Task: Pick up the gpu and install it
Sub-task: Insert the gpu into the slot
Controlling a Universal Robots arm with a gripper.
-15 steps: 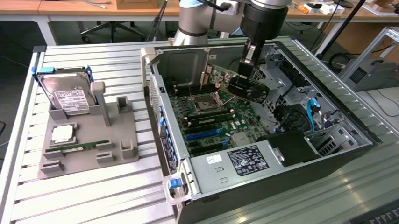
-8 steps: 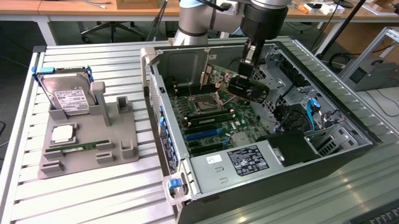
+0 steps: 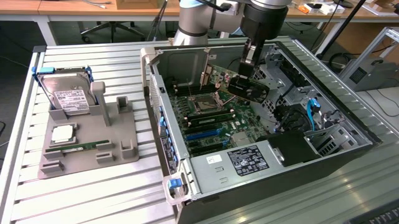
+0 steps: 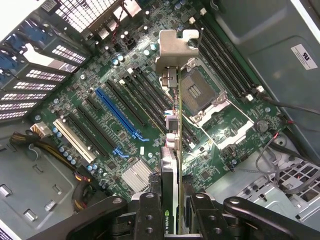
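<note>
**Graphics card held over the open motherboard**

The gripper (image 3: pixel 247 74) reaches down into the open computer case (image 3: pixel 349 126) with its fingers (image 4: pixel 149 215) pinched on either face of the gpu (image 3: pixel 249 89), which hangs clear above the motherboard (image 3: pixel 212 116) and touches none of it. In the wrist view the gpu (image 4: pixel 170 165) shows edge-on, running away from the gripper (image 4: pixel 172 222), with its silver bracket (image 4: pixel 175 47) at the far end. Beneath it lie the black memory slots, with the long blue slot (image 4: pixel 117 112) to one side and the CPU socket (image 4: pixel 200 95) to the other. At the exterior view's left, outside the case, a gray holder (image 3: pixel 93 140) carries a hard drive (image 3: pixel 70 95) and a green memory stick (image 3: pixel 81 147).
</note>
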